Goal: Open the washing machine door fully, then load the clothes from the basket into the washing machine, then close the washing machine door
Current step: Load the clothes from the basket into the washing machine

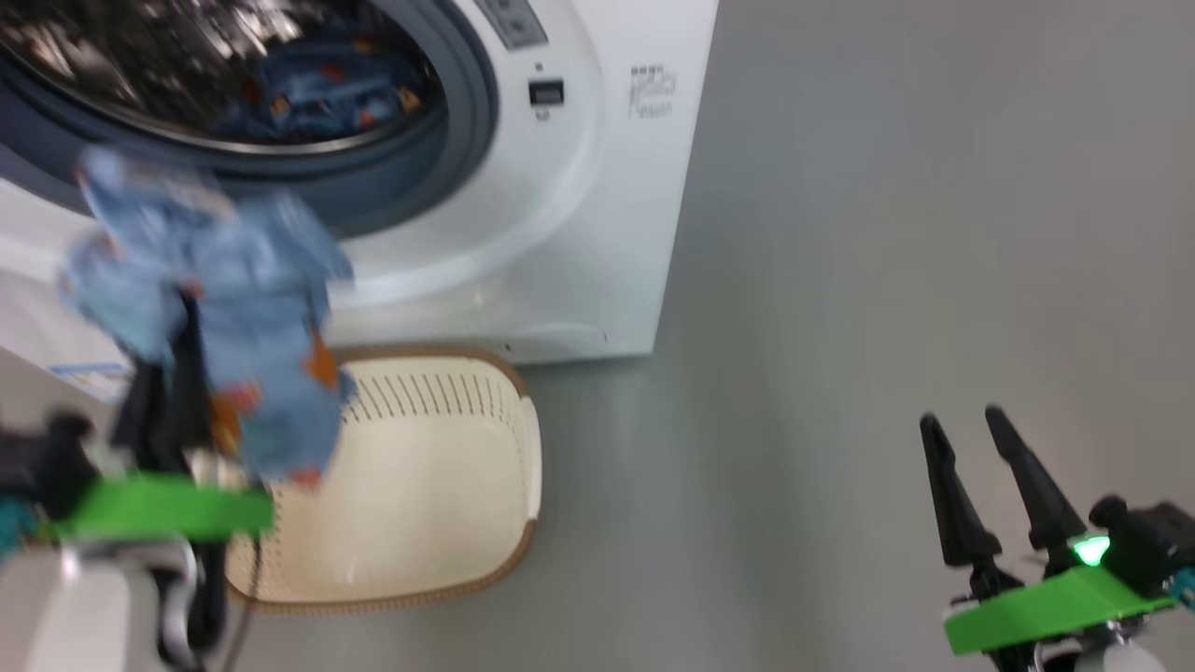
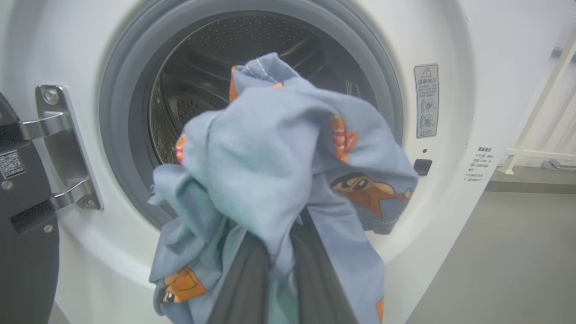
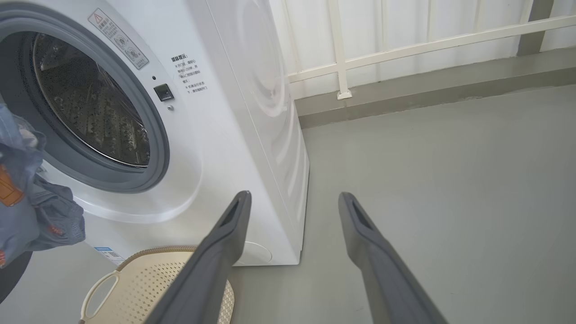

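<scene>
Left wrist: washer [image 2: 450, 45] w/ warning sticker [image 2: 426, 100]

you're looking at pale blue clothes [image 2: 270, 153] printed with orange and black cartoon figures. the washing machine [image 1: 616, 233] is white, its gasket [image 2: 119, 135] grey-blue, its drum [image 2: 193, 85] dotted steel. your basket [image 1: 448, 401] is cream with slotted walls and a brown woven-look rim. the floor [image 1: 887, 233] is plain grey.

White washing machine [image 1: 579, 187] on the floor, dark door [image 2: 22, 252] swung open. Light blue printed garment [image 1: 233, 308] bunched, hanging before the drum mouth; second garment [image 1: 317, 93] inside. Cream basket [image 1: 509, 485] just before the machine's base.
</scene>
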{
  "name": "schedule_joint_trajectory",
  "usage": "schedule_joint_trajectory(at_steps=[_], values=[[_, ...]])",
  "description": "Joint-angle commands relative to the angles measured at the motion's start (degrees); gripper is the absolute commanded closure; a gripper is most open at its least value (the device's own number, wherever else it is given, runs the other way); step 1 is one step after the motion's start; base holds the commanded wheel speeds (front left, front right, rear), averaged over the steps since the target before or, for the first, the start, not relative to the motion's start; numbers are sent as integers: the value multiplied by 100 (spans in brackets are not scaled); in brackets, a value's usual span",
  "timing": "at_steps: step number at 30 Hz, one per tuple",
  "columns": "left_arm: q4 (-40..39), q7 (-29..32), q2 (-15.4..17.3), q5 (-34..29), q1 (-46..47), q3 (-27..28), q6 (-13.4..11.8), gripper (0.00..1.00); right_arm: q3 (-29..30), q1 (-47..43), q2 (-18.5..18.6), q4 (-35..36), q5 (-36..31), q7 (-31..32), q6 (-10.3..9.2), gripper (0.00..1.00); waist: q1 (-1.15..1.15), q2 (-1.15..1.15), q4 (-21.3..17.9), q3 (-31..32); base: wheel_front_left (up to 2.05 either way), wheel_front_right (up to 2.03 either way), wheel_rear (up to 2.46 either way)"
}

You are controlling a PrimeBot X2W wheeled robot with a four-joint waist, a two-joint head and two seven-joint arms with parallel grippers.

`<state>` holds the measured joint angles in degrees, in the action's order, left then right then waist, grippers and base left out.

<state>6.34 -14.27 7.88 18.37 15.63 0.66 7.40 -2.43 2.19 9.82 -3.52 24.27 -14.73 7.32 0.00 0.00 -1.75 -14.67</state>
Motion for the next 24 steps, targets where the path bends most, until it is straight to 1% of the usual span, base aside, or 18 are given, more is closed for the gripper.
schedule_joint_trajectory(at_steps=[1, 6, 11, 15, 24], values=[[-48, -73, 199, -10, 393, 218, 9, 100, -126, 173, 30, 160, -47, -27, 17, 0, 0, 0, -115, -521, 0, 0, 0], [568, -73, 372, 115, 1608, 276, 9, 100, -143, 505, -47, 198, -63, -27, 17, 0, 0, 0, -218, -1055, 0, 0, 0], [1555, -73, 657, 143, 2709, 230, 9, 100, -208, 767, -152, 221, -79, -27, 17, 0, 0, 0, -418, -1472, 0, 0, 0], [2320, -73, 859, 175, 3388, 172, 9, 100, -283, 885, -222, 220, -70, -27, 17, 0, 0, 0, -621, -1682, 0, 0, 0], [3664, -73, 1284, 77, 4618, -39, 9, 100, -479, 1044, -360, 204, -34, -27, 17, 0, 0, 0, -1058, -1955, 0, 0, 0]])
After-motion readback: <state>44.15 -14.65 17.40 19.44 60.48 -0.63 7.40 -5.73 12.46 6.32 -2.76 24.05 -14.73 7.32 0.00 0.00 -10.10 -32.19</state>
